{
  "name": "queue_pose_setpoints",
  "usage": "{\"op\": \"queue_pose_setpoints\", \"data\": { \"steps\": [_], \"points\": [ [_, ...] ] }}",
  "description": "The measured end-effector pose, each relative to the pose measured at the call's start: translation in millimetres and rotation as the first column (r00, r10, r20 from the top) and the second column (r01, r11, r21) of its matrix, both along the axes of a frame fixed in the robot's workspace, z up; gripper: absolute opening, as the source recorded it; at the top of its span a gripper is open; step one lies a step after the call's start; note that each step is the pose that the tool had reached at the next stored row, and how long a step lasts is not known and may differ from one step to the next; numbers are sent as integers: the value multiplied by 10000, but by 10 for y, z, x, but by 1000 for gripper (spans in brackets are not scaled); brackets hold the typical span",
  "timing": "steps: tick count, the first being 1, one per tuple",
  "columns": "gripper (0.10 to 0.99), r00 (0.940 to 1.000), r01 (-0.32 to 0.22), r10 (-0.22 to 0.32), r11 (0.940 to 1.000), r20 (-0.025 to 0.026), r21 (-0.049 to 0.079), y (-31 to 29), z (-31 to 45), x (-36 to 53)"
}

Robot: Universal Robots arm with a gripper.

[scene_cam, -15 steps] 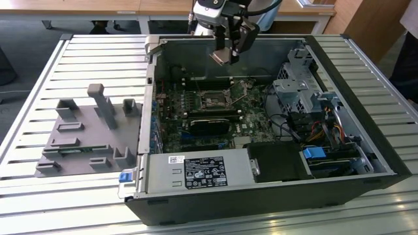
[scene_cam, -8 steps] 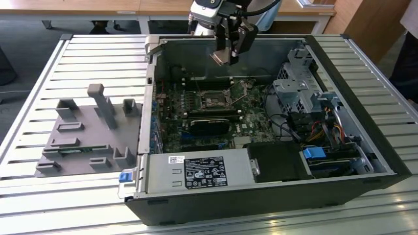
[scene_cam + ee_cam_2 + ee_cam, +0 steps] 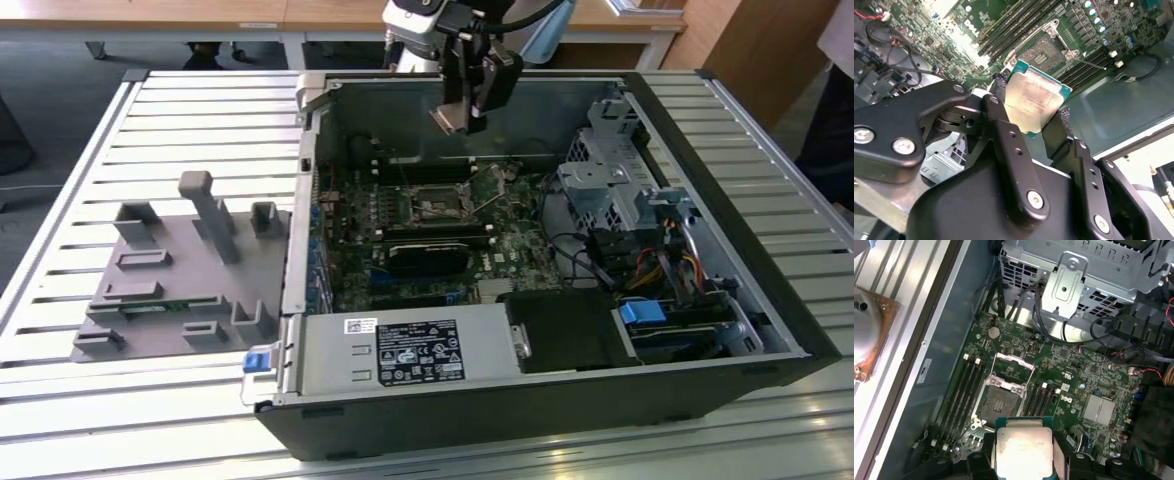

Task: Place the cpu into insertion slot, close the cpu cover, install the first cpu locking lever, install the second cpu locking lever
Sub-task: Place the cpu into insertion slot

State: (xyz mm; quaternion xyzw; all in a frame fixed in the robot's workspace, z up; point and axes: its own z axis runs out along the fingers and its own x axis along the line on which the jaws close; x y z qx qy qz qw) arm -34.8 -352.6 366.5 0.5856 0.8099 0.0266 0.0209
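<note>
My gripper hangs over the open computer case, above its back wall, shut on the cpu. In both wrist views the cpu is a square chip with a silver top plate and green rim, clamped by its edges between the black fingers. Below, on the green board, the insertion slot lies bare with a dark centre. The cpu cover, a silver frame, is swung open beside the slot. A thin metal lever sticks out next to the socket.
Memory slots flank the socket. A long black card lies in front of it. A metal drive cage with cables fills the case's side on the exterior view's right. The power supply sits at the front. A grey fixture stands on the slatted table.
</note>
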Motion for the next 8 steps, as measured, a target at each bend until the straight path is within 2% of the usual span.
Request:
{"op": "queue_pose_setpoints", "data": {
  "steps": [8],
  "points": [
    [541, 9962, 869, -869, 9962, 2, -33, 0, -9, 0]
  ]
}}
